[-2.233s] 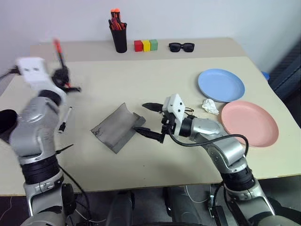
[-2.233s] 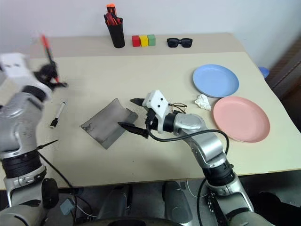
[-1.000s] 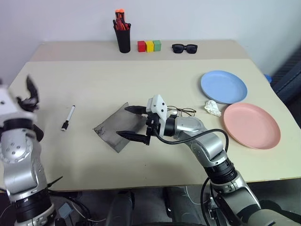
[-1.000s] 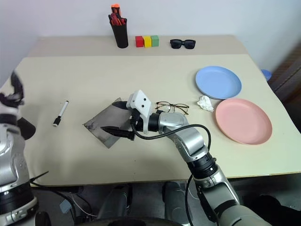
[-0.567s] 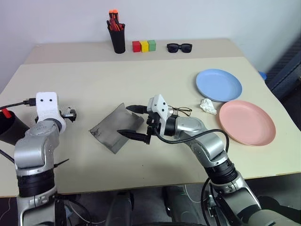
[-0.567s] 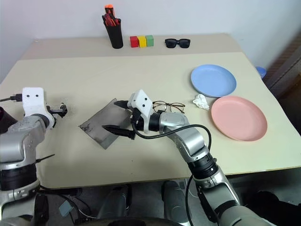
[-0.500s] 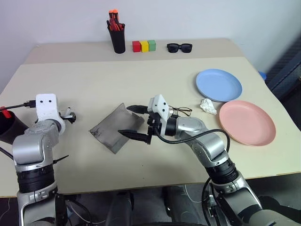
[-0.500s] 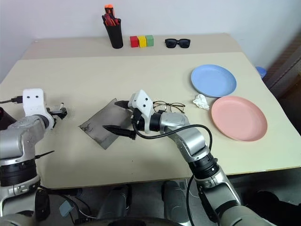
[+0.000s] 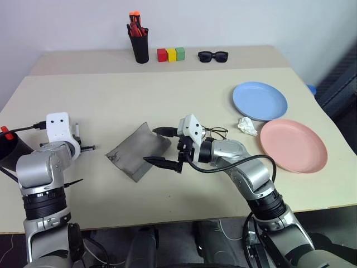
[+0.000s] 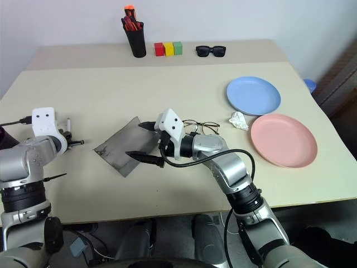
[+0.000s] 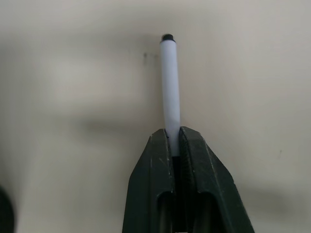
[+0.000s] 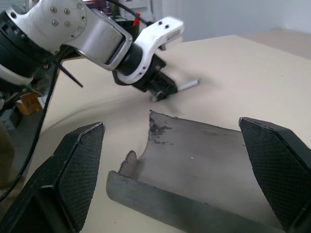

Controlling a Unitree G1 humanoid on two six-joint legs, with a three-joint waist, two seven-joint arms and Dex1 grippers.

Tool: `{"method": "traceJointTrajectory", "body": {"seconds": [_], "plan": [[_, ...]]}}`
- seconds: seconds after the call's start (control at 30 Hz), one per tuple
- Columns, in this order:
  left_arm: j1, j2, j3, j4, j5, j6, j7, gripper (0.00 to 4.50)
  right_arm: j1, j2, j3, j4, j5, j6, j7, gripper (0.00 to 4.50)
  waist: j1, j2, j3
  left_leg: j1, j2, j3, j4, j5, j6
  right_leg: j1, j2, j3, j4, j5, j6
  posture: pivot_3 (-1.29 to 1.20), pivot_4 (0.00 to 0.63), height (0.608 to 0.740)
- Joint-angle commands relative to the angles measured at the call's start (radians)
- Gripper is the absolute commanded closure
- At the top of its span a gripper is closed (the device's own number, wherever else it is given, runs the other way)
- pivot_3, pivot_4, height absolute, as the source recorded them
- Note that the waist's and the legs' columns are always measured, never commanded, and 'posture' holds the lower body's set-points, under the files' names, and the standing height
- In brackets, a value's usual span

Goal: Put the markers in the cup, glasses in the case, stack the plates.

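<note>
White marker's [image 11: 169, 92] capped end hidden between the left jaws

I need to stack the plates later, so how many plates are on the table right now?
2. The light blue plate lies on the table's right side, and the salmon pink plate sits just in front of it, nearer the robot. Nothing suggests another is hidden.

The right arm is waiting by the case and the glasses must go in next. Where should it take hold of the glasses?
Grip the glasses at the bridge, coming from above with the right end effector open. They lie flat beside the case, lenses side by side, so the thin middle bar seems the easiest, most balanced part to pinch.
</note>
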Motion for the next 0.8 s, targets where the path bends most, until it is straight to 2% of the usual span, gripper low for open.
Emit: {"method": "traceJointTrajectory", "body": {"seconds": [0.03,0.13,0.3,0.53,0.8], "plan": [[-0.036,-0.039,0.108,-0.162,-0.037,-0.361,-0.019,4.44,-0.007,0.011,-0.013,-0.048,0.026,-0.011,0.014,0.0,0.014,-0.001,0.0,-0.001,0.0,0.0,0.0,0.001,-0.001,-0.001,0.0,0.0,-0.001,0.0,0.0,0.0,0.15,0.74],[-0.02,-0.02,0.181,-0.18,0.029,-0.549,0.055,4.44,-0.005,0.02,-0.018,-0.052,0.048,-0.005,0.027,0.0,0.012,-0.001,0.0,-0.001,0.0,0.001,0.0,0.001,-0.001,-0.001,-0.001,0.0,-0.002,0.001,-0.001,0.0,0.15,0.74],[0.021,0.03,0.316,-0.172,0.154,-0.73,0.215,4.44,-0.012,0.04,-0.017,-0.041,0.07,0.0,0.034,0.0,0.013,0.0,0.0,0.0,0.0,0.002,-0.003,0.001,-0.001,-0.001,0.0,0.001,-0.002,0.001,-0.001,0.0,0.15,0.74],[0.217,-0.065,0.36,-0.249,0.168,-0.758,0.249,4.44,-0.019,0.05,-0.013,-0.031,0.078,0.01,0.048,0.0,0.017,-0.002,-0.001,-0.001,0.0,0.002,-0.001,0.001,-0.001,0.0,0.0,0.0,-0.003,0.001,0.0,0.0,0.15,0.74],[0.313,-0.14,0.347,-0.214,0.158,-0.755,0.263,4.44,-0.022,0.055,-0.011,-0.028,0.081,0.01,0.053,0.0,0.014,-0.002,-0.001,-0.001,0.0,0.002,-0.001,0.001,-0.001,0.0,0.0,0.0,-0.003,0.001,0.0,0.0,0.15,0.74]]}}
